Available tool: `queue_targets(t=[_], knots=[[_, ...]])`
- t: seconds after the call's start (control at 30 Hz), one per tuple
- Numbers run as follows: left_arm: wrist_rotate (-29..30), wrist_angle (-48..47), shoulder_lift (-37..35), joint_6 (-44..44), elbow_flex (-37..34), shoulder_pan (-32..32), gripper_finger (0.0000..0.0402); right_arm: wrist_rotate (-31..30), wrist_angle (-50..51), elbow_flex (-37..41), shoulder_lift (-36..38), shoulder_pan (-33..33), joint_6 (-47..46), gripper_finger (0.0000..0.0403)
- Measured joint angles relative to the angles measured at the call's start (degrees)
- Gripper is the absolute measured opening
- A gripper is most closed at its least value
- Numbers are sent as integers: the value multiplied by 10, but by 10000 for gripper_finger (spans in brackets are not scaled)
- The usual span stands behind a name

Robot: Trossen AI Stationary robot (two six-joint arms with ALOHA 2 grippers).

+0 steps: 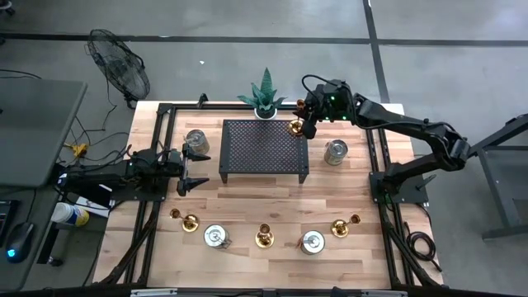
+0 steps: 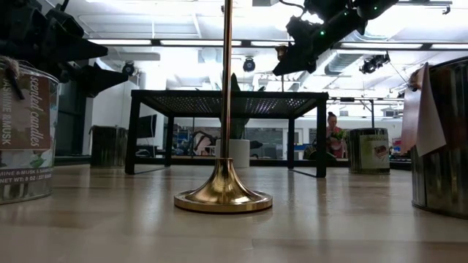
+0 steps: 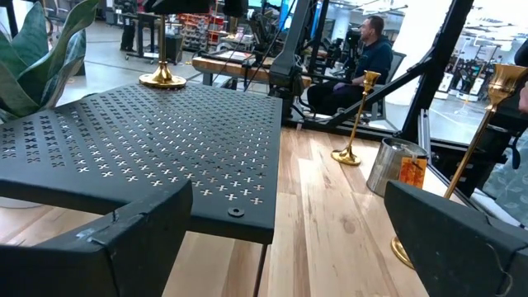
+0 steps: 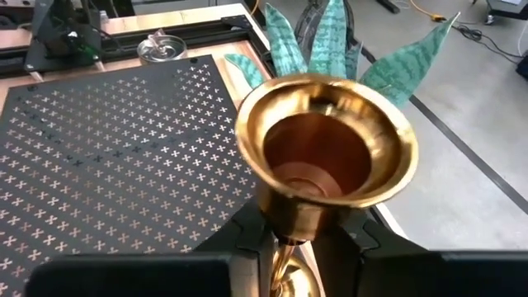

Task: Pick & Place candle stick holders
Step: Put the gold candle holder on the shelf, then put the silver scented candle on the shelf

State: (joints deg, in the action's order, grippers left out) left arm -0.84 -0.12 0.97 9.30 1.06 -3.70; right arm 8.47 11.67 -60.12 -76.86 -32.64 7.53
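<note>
A brass candle stick holder (image 1: 295, 127) stands on the far right corner of the black perforated rack (image 1: 262, 148). My right gripper (image 1: 307, 125) is shut on it; its cup (image 4: 326, 157) fills the right wrist view. My left gripper (image 1: 191, 169) is open and empty, level with the rack's left side, next to a silvery tin holder (image 1: 196, 140). Other brass holders (image 1: 188, 220) (image 1: 264, 238) (image 1: 342, 225) and silvery tins (image 1: 216, 236) (image 1: 313, 241) (image 1: 335, 152) stand on the table on their bases. My right gripper pinches the brass holder's slim stem (image 4: 283, 257) just under the cup, between its two fingers. The fingers come from the table's right side, slanting down, and lie across the stem. The holder is upright, its round base (image 3: 162, 79) on the rack's top.
A spiky green plant in a white pot (image 1: 264, 97) stands just behind the rack, close to my right gripper. A black frame (image 1: 165, 111) runs round the table. A person (image 3: 371, 58) sits beyond the table. A fan (image 1: 120, 70) stands on the floor.
</note>
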Motion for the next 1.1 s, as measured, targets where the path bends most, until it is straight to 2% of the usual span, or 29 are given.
queue_targets(t=[0.7, 0.9, 1.1], knots=[[0, 0, 0, 0, -1, 0, 392, -11, 12, 0, 17, 1, -26, 186], [0, 0, 0, 0, -1, 0, 392, -42, 76, 0, 43, 6, -27, 200], [0, 0, 0, 0, -1, 0, 392, -47, 143, 0, 75, 17, -53, 200]])
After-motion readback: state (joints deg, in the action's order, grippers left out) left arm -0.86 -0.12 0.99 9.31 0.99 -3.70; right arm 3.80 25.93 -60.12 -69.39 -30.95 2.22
